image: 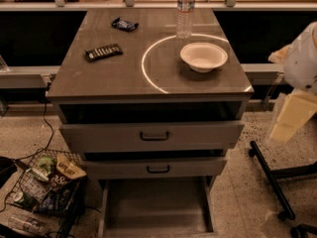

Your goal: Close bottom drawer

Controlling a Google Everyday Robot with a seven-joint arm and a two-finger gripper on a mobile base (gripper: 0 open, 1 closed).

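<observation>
The gripper (292, 115) hangs at the right edge of the view, a pale cream piece below a white arm section, level with the upper drawers and well apart from the cabinet (69, 83). It touches and holds nothing; I cannot tell whether it is open or shut.

Left of it, the top drawer (99, 135) and the middle drawer (109, 168) each stand slightly out, both with a dark bar handle. Below them the bottom drawer (156, 209) is pulled far out, its long grey tray running to the lower edge of the view, where its front is cut off.

On the cabinet top sit a white bowl (203, 57), a clear water bottle (185, 11) behind it, a dark snack bar (103, 52) and a blue wrapped snack (124, 24). Their labels cannot be read.

On the floor to the left is a wire basket (20, 180) of snack bags (67, 172); the print on them is not legible.
</observation>
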